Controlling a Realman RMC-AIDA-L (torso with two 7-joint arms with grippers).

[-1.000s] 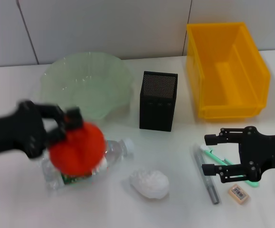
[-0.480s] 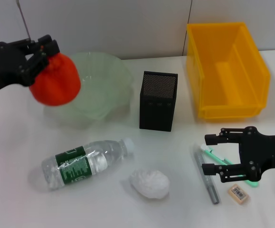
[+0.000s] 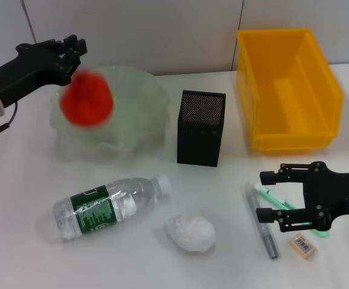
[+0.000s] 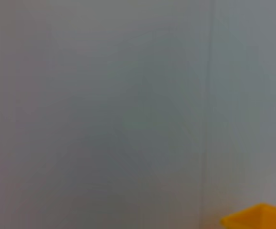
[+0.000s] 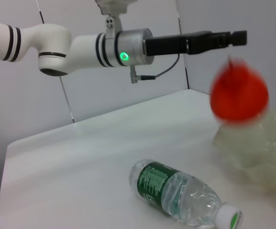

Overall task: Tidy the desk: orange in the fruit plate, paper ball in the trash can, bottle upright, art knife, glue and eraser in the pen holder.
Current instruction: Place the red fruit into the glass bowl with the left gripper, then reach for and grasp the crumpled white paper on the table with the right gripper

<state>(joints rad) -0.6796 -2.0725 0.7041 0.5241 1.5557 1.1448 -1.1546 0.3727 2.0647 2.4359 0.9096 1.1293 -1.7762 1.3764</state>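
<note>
- Head view: the left gripper (image 3: 72,48), upper left of the frame, has its fingers nearly closed above the fruit plate (image 3: 141,90). The orange (image 3: 87,97) is a blurred red-orange blob just below it, over the plate's left side. The right gripper (image 3: 269,194), lower right, hangs with fingers apart, gripping nothing, over the glue (image 3: 262,220); the eraser (image 3: 302,245) lies beside it.
- Left wrist view: only grey wall and a corner of the trash can (image 4: 259,218).
- Right wrist view: the orange (image 5: 239,94) is smeared at upper right; the bottle (image 5: 181,199) lies on its side at lower centre.
</note>
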